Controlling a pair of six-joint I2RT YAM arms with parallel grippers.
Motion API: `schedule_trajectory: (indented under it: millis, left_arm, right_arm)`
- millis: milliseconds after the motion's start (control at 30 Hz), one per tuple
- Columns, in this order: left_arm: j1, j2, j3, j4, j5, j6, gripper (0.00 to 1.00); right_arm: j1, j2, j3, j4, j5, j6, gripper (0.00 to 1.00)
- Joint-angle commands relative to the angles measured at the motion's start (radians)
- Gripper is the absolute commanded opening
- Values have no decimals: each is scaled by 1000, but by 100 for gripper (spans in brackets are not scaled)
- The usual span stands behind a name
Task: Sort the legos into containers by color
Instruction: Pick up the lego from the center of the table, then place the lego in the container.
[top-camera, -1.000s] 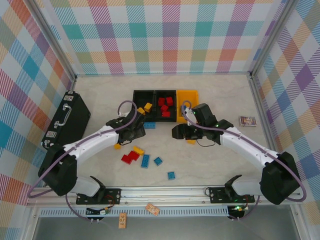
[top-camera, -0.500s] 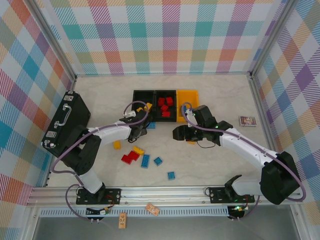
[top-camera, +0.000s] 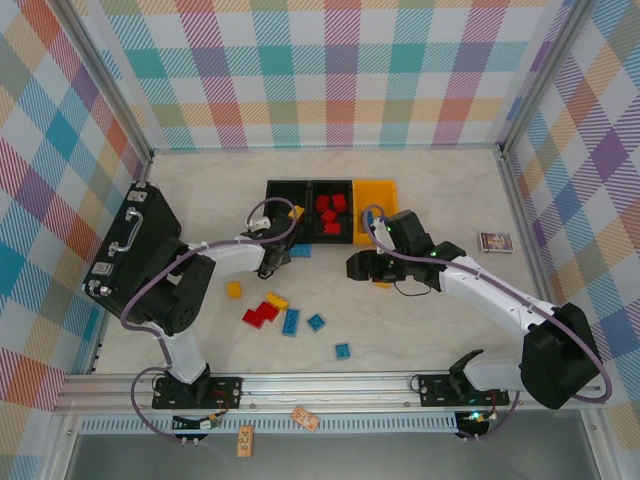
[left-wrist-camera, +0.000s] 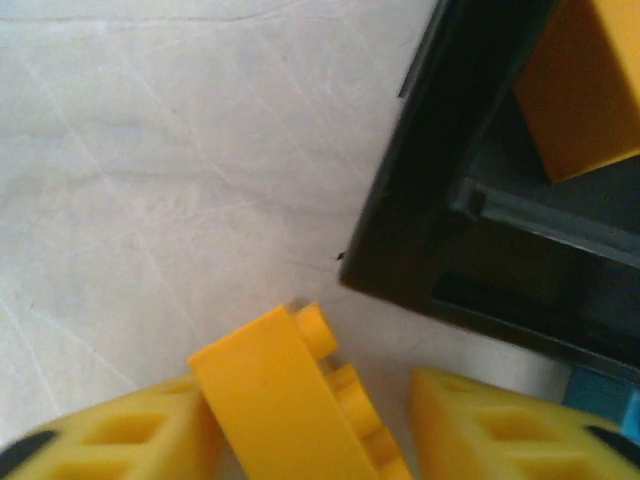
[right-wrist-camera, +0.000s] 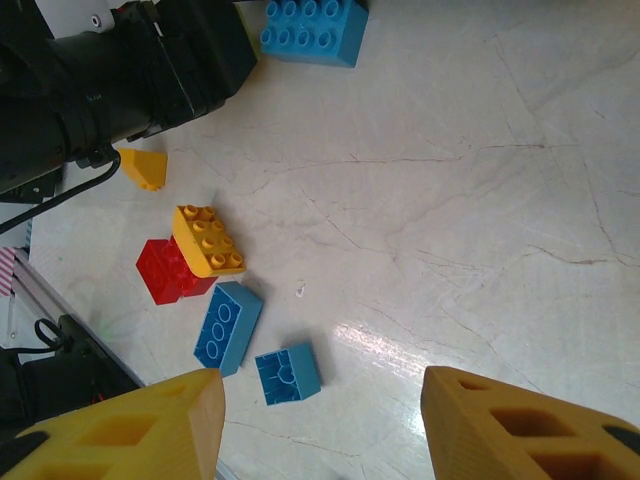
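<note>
Black bin (left-wrist-camera: 425, 200) wall stands just beside left tool (left-wrist-camera: 315, 440).

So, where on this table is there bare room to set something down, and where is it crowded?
Bare: the strip between the bins and the back wall; the patch between the briefcase and the bins; the table in front of the right arm, up to the front rail. Crowded: the middle front, where loose bricks lie close together.
</note>
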Motion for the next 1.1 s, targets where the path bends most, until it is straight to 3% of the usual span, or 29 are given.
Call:
schedule_trajectory:
  millis: [0, 267, 433, 567, 767, 1067]
  left_arm:
    - [8, -2, 12, 14, 11, 13, 38]
    - [5, -123, -52, -70, 44, -5, 17]
    - [-8, -235, -60, -154, 63, 10, 16]
    - [-7, -273, 2, -220, 143, 56, 16]
    - [-1, -193, 200, -311, 208, 107, 16]
    - [42, 82, 549, -411, 230, 156, 17]
  right_arm:
    - [5, 13, 23, 1, 2, 11, 55]
    - [5, 19, 25, 20, -7, 16, 54]
    - [5, 29, 33, 30, -14, 10, 55]
    - [5, 41, 49, 37, -18, 1, 54]
    - [4, 74, 69, 52, -36, -5, 54]
    - [4, 53, 42, 68, -35, -1, 54]
